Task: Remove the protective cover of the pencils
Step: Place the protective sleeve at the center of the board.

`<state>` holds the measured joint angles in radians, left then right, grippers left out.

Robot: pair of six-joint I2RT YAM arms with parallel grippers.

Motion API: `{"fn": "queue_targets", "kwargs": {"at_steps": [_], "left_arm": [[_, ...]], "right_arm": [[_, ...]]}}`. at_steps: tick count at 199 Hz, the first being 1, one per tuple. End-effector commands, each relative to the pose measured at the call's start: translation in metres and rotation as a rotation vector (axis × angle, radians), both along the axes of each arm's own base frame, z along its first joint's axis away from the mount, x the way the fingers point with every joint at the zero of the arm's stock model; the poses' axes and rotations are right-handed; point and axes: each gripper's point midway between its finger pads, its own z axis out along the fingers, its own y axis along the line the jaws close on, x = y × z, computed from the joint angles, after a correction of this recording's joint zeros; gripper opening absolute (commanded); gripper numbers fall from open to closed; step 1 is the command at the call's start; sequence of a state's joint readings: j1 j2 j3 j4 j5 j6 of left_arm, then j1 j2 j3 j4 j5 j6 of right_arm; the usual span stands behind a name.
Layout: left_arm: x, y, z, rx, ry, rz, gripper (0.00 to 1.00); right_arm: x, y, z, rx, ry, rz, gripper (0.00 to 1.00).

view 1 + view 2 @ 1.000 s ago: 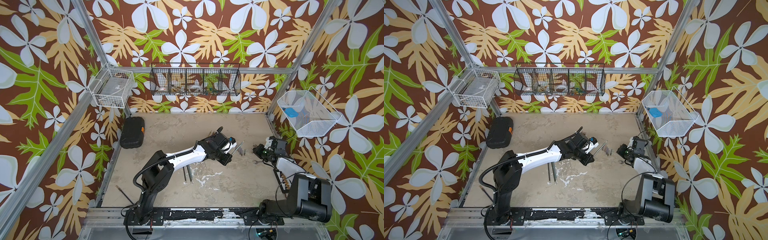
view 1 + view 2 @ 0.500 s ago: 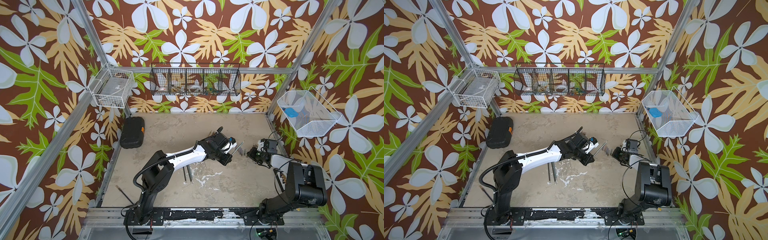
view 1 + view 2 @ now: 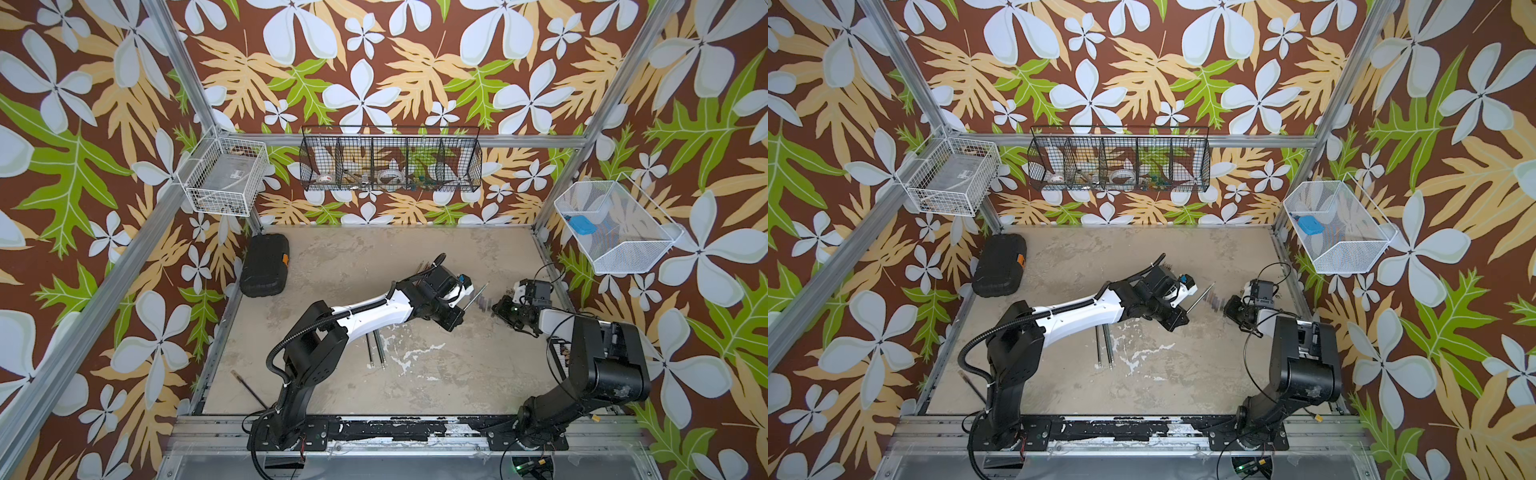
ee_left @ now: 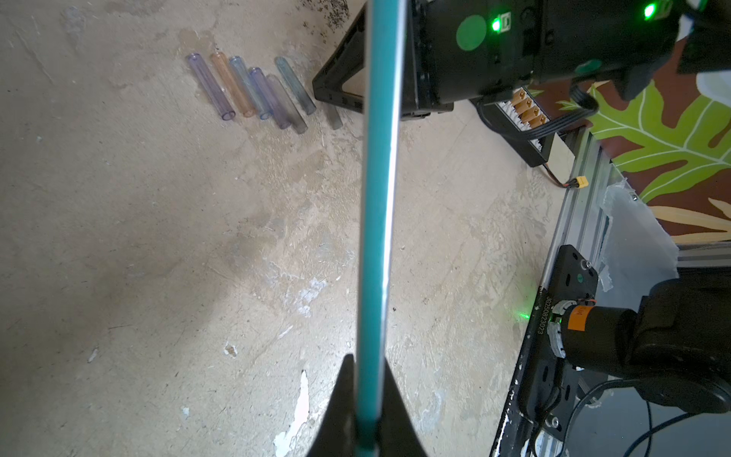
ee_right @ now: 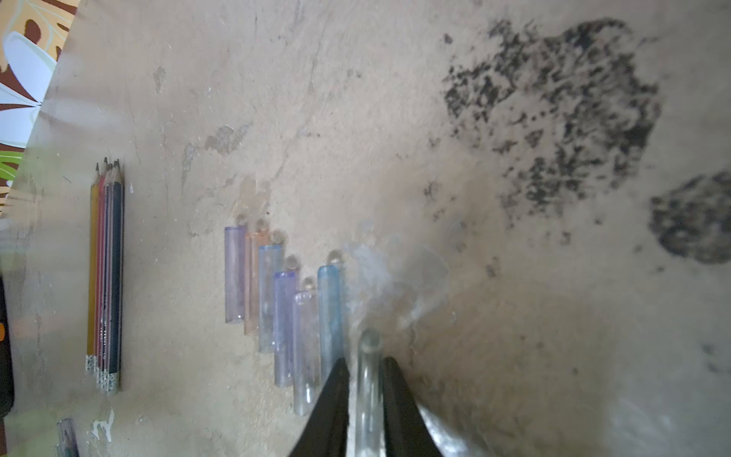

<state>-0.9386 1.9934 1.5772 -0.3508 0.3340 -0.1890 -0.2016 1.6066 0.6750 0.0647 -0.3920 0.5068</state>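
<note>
Left claw [image 4: 366, 380]: closed tight on a teal pencil [image 4: 381, 178], held above the surface [image 4: 158, 237].
Right claw [image 5: 364, 361]: fingers narrowly apart with a clear cap [image 5: 368, 389] between them; cannot tell whether it grips.
Loose caps [image 5: 277, 312]: six tinted tubes lying side by side.
Other pencils [image 5: 105, 277]: bundled together, lying apart from the caps.
Writing: "J0250823023" on the black base plate [image 4: 548, 316].
</note>
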Motion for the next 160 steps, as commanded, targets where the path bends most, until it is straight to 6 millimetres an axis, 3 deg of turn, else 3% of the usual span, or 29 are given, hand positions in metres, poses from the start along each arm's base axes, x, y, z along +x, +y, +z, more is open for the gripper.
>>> {"fn": "queue_targets", "kwargs": {"at_steps": [1,101,160], "left_arm": [[-0.002,-0.001,0.005,-0.009,0.002,-0.009,0.0],[0.0,0.0,0.004,-0.001,-0.003,-0.003,0.0],[0.006,0.003,-0.003,0.035,-0.027,0.014,0.0]], "right_arm": [[0.002,0.001,0.001,0.01,-0.009,-0.002,0.26],[0.007,0.017,0.007,0.11,-0.06,0.023,0.27],[0.006,0.014,0.011,0.093,-0.065,0.012,0.27]]}}
